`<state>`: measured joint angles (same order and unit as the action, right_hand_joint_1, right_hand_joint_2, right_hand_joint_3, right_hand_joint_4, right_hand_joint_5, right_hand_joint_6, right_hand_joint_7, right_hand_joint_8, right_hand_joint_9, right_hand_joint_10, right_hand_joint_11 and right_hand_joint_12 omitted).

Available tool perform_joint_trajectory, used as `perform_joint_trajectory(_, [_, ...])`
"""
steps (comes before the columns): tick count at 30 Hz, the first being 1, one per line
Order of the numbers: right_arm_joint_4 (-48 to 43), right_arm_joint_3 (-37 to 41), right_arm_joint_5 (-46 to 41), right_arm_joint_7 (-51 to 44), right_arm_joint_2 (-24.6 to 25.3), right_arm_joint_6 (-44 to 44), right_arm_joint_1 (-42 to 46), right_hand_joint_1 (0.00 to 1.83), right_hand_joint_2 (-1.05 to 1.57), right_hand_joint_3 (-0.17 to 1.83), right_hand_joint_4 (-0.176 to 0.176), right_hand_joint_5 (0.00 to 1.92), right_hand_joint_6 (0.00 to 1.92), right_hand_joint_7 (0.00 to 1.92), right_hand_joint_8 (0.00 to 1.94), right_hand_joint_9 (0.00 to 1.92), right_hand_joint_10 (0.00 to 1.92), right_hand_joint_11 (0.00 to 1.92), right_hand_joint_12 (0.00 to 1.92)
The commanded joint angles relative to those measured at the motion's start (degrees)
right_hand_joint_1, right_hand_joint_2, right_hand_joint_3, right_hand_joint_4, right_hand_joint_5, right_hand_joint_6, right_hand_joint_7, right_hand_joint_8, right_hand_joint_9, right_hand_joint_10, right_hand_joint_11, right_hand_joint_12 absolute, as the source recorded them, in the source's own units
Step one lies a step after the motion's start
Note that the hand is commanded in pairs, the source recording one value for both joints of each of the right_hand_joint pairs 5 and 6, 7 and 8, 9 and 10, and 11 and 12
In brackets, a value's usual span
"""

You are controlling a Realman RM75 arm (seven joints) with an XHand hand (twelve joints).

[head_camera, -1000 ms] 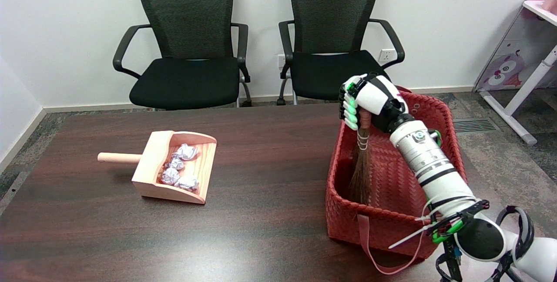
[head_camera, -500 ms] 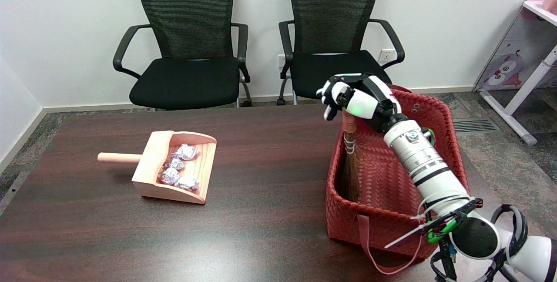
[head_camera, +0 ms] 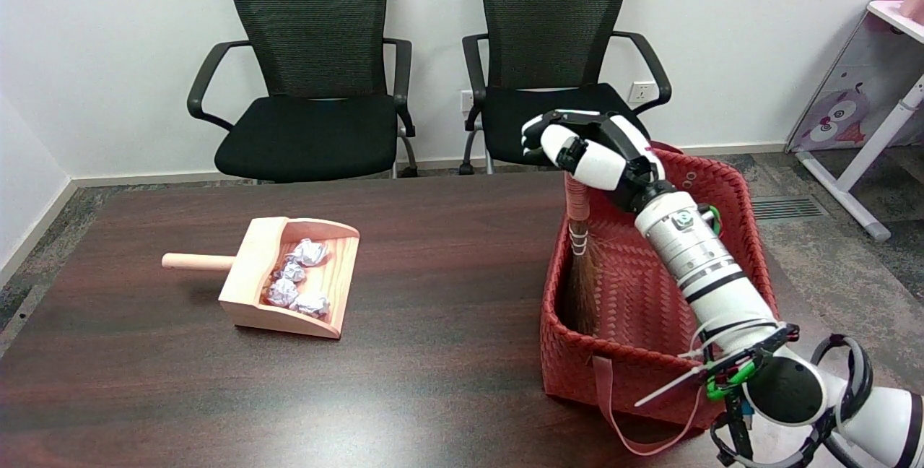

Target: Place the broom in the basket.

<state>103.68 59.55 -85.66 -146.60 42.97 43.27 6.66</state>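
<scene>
Red woven basket (head_camera: 729, 186) is my worry: the broom (head_camera: 580, 266) stands in it, leaning on the wall below my fingers (head_camera: 538, 137), and a brush from my right hand (head_camera: 588, 154) could tip it out. Since a second ago those fingers have spread, holding nothing, lifted off its handle.

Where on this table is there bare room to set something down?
Bare table lies between the dustpan and the basket, and along the near edge. It is crowded inside the basket, where the broom leans under the right hand.
</scene>
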Motion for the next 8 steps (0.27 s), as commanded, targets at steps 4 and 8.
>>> perform_joint_trajectory(4, [3.0,4.5,3.9,0.0,-0.7,7.5,-0.2,0.72,0.50,1.40,-0.105,0.79,0.79,0.79,0.79,0.35,0.35,0.50,0.50])
perform_joint_trajectory(8, [3.7,5.2,6.2,0.0,-0.7,17.8,-0.2,0.71,0.52,1.36,-0.172,0.66,0.66,0.66,0.66,0.34,0.34,0.48,0.48])
